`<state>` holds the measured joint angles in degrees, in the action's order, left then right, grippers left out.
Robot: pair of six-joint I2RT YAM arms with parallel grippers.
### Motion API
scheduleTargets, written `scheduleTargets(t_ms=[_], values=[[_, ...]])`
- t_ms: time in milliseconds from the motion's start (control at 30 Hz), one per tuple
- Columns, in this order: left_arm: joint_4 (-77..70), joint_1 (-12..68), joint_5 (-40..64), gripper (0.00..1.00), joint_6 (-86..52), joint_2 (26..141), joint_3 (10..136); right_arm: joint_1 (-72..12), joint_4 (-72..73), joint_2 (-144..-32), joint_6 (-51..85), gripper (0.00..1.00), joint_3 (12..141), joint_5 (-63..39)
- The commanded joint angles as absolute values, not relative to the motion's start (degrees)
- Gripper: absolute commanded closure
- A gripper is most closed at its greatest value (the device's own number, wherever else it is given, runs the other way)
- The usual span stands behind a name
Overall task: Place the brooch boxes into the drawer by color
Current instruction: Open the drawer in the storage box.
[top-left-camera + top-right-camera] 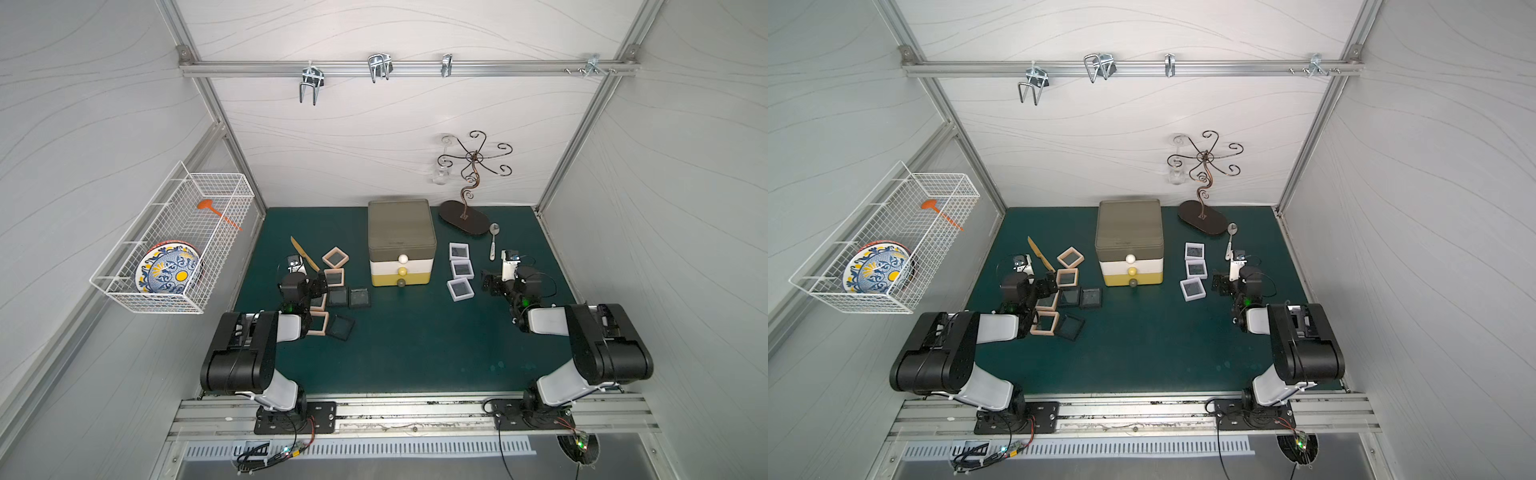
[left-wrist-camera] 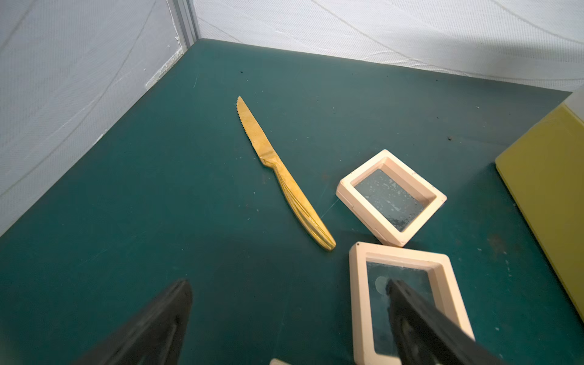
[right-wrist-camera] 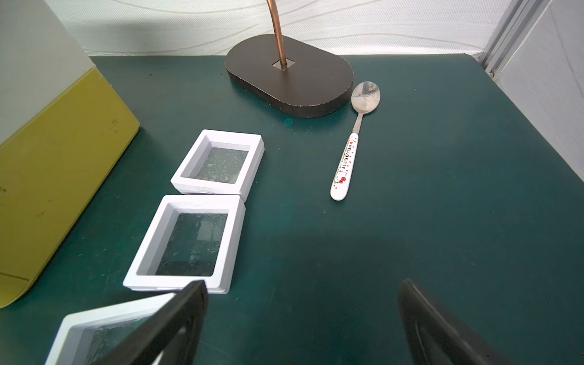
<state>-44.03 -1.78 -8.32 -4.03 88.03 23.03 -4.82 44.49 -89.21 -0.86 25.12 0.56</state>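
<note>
Gold knife (image 2: pixel 285 180), spoon (image 3: pixel 346 164), scrolled stand (image 3: pixel 300 88) on green mat (image 1: pixel 415 340).

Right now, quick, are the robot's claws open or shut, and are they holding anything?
Left claw: open, holding nothing.
Right claw: open, holding nothing.

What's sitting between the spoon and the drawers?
White boxes lie between the spoon and the drawers, seen in both top views.
</note>
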Motion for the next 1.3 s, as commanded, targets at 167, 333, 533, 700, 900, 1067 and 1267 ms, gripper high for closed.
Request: scheduleTargets(t_ms=[167, 333, 533, 700, 900, 1067, 1267], values=[[-46.6, -1.8, -8.15, 0.0, -3.4, 88.32, 24.6, -4.46, 43.79, -89.91, -0.27, 0.01, 26.1, -0.03], [-45.83, -1.23, -4.16, 0.0, -0.98, 88.79, 25.24, -4.3, 43.42, -90.1, -0.24, 0.01, 26.29, -0.46], [-34.1, -1.05, -3.03, 0.0, -0.39, 83.76, 30.01, -5.14, 34.86, -85.02, 0.79, 0.01, 29.8, 4.97], [-19.01, -0.53, -10.35, 0.0, -12.27, 77.08, 37.71, -5.64, 15.9, -78.76, 5.78, 0.01, 41.36, 11.0], [-6.73, 3.27, -3.14, 0.0, -15.72, 70.67, 44.61, -9.19, -4.22, -74.79, 10.15, 0.01, 54.13, 13.01], [-0.23, 7.53, 2.34, 0.0, -22.21, 63.86, 47.81, -12.7, -12.13, -67.56, 13.35, 0.01, 54.91, 12.71], [10.07, 15.82, 4.92, 0.06, -26.96, 57.93, 47.85, -12.82, -18.95, -63.6, 13.59, 0.01, 55.46, 11.87]])
